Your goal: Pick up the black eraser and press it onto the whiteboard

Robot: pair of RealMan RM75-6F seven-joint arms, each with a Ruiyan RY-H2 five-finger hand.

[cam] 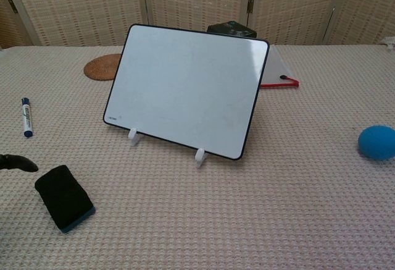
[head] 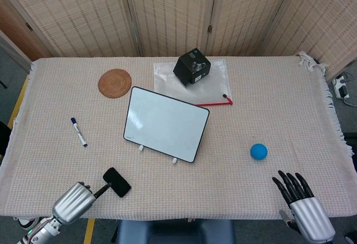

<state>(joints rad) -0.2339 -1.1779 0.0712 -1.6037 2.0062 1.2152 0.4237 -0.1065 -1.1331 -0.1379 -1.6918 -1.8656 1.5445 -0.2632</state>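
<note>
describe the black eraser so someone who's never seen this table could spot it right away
Start at the whiteboard propped on its white feet mid-table, then look toward the near left part of the table. The black eraser lies flat on the cloth there, just by the left hand. It is a small rounded black block with a blue underside, unlike the slim blue-capped marker further left.
</note>
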